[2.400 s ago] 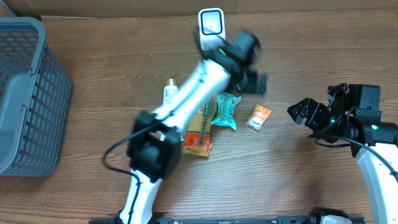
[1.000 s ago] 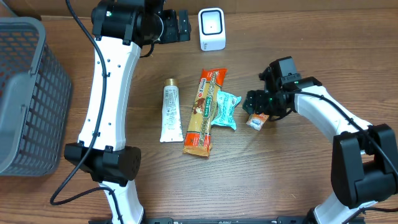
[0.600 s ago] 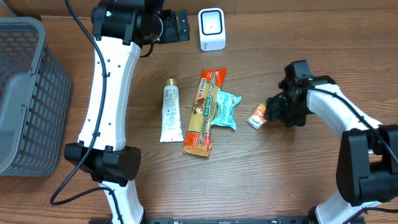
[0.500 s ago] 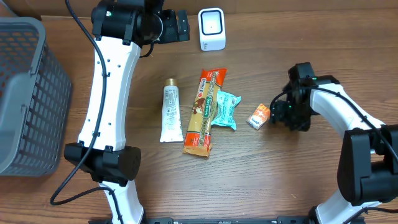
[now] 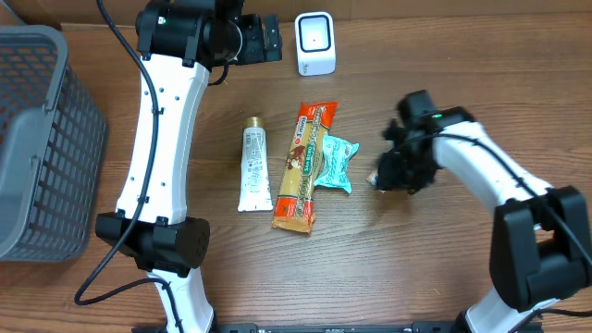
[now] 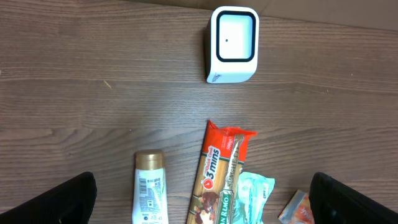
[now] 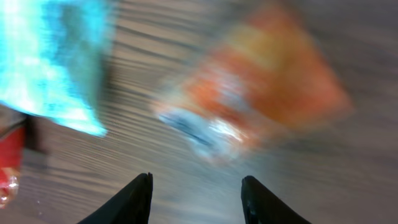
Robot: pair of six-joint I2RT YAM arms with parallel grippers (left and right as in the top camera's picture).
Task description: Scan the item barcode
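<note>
The white barcode scanner [image 5: 314,43] [image 6: 232,43] stands at the back of the table. Below it lie a white tube [image 5: 252,169] [image 6: 150,196], a long orange-red packet [image 5: 303,165] [image 6: 219,180] and a teal packet [image 5: 337,163] [image 6: 254,199]. A small orange packet [image 5: 376,179] [image 6: 298,208] [image 7: 261,93] lies to their right. My right gripper [image 5: 393,171] [image 7: 196,180] hovers right at it and covers most of it from overhead. Its jaws stand apart with only table between them, and the view is blurred. My left gripper [image 5: 268,39] [image 6: 202,180] is wide open, high beside the scanner.
A grey mesh basket [image 5: 37,139] stands at the left edge of the table. The left arm [image 5: 162,139] stretches from the front edge up to the back. Bare wood shows in front of the items and to the right.
My right gripper swung out to the right of the small orange packet, then came back left onto it, its jaws narrowing. Over the last second the left arm has stayed still.
</note>
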